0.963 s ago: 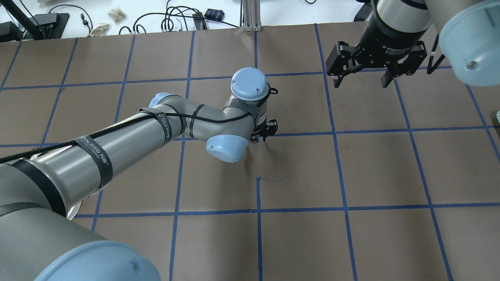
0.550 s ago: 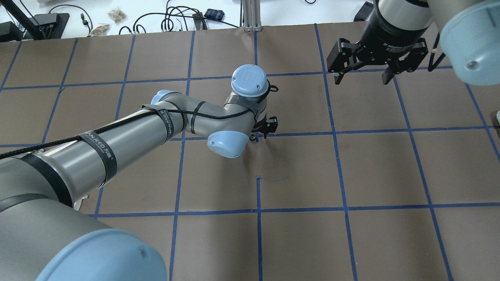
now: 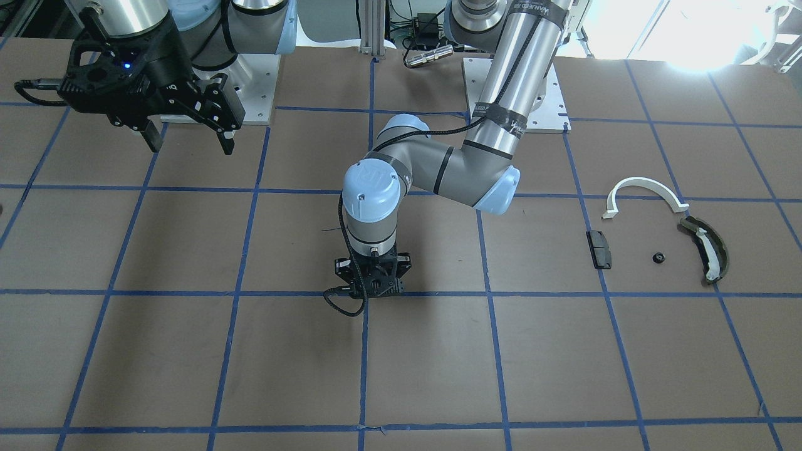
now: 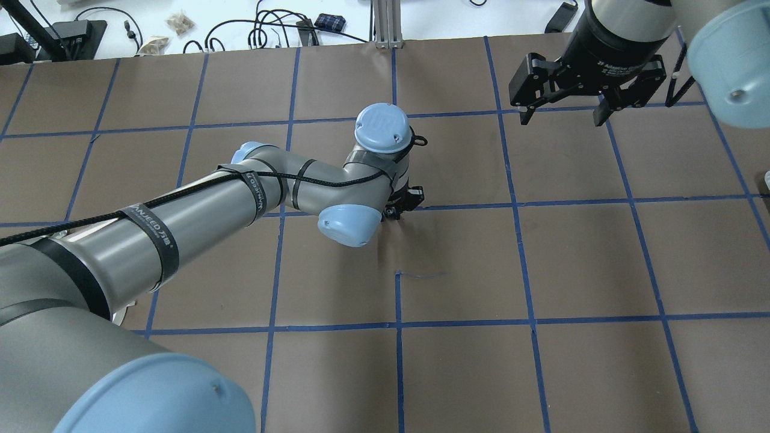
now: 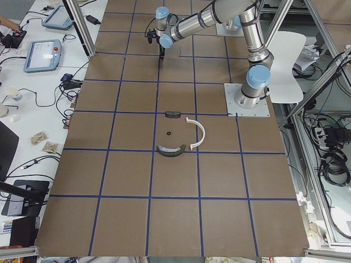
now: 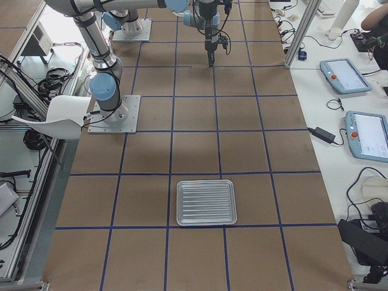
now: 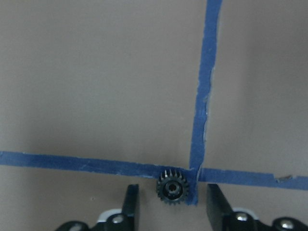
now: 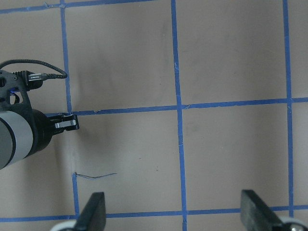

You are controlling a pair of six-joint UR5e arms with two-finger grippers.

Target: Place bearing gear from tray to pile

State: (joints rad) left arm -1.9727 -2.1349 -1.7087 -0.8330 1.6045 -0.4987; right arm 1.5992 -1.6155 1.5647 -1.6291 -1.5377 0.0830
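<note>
The bearing gear [image 7: 172,186], small, black and toothed, lies flat on a crossing of blue tape lines. My left gripper [image 7: 172,208] is open and low over the table, one finger on each side of the gear with a gap on both sides. It also shows in the front view [image 3: 373,288] and the overhead view [image 4: 406,207]. My right gripper [image 4: 560,120] is open and empty, high at the far right. The pile holds a white half-ring [image 3: 645,188], a dark block [image 3: 598,248], an olive curved piece [image 3: 708,247] and a small black part [image 3: 658,257].
A ribbed metal tray [image 6: 206,202] lies on the table near the right end, with nothing visible in it. The pile also shows in the left side view, around the white half-ring [image 5: 200,131]. Cables and tablets lie beyond the table's far edge.
My left wrist has shifted slightly and its gripper looks a little lower over the tape crossing. My right gripper has barely moved, still open.
</note>
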